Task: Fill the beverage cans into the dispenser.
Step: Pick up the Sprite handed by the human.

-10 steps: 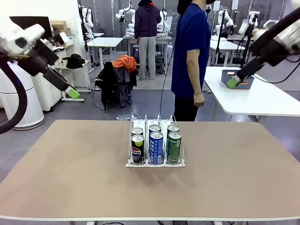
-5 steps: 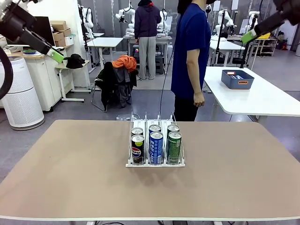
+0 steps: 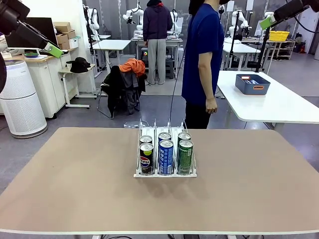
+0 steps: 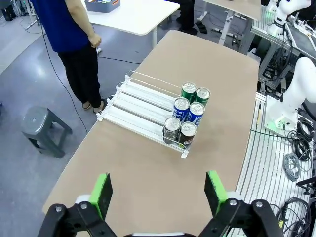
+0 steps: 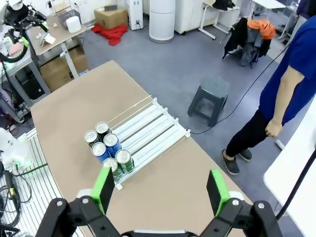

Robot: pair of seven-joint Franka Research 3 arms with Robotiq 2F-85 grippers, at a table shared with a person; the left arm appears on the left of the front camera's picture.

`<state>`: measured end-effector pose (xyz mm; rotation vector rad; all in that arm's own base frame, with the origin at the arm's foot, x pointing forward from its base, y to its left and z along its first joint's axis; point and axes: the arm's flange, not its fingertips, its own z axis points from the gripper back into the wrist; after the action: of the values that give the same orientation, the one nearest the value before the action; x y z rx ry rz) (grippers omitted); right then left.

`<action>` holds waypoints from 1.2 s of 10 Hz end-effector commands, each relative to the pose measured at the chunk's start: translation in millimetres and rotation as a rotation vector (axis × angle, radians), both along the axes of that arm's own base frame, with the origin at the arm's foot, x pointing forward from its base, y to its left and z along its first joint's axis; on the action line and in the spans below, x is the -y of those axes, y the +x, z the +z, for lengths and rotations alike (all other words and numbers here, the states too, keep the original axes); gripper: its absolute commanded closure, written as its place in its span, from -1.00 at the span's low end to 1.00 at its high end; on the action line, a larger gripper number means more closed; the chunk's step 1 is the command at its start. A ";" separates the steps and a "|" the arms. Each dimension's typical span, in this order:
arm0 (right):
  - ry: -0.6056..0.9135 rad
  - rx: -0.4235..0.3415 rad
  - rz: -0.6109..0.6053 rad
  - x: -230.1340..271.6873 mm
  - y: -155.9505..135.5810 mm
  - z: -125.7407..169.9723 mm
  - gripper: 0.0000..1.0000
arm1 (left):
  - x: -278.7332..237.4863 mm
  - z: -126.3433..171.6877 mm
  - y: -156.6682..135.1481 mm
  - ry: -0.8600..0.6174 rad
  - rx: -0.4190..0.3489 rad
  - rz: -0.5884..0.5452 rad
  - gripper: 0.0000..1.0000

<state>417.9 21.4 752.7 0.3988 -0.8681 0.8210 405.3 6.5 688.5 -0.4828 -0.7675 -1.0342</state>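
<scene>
Now we've raised the open left end effector and right end effector away; 6 beverage cans sit in the dispenser, likely done.

Six upright beverage cans, black, blue and green, sit two per lane at the front lip of the dispenser, frame centre.

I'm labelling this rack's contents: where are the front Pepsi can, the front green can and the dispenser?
front Pepsi can [image 3: 145,160], front view, on its logo.
front green can [image 3: 185,158], front view, mid-body.
dispenser [image 3: 164,175], front view, on its low front lip.
</scene>
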 end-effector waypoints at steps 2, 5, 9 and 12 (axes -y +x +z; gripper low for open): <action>0.007 0.003 0.006 1.6 -1.8 3.9 -1.00 | 2.5 3.0 -1.4 -0.003 -0.010 -0.027 -1.00; 0.007 0.003 0.006 1.6 -1.8 3.9 -1.00 | 2.5 3.0 -1.4 -0.003 -0.010 -0.027 -1.00; 0.001 0.009 -0.001 1.2 -0.9 4.3 -1.00 | 2.5 3.0 -1.4 -0.003 -0.010 -0.027 -1.00; -0.110 -0.094 0.002 -0.8 -1.7 13.8 -1.00 | 4.4 8.3 -3.4 0.066 -0.021 0.021 -1.00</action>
<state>415.5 21.9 756.5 0.3707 -0.7951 0.8453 403.1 3.5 692.4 -0.4764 -0.7498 -1.0499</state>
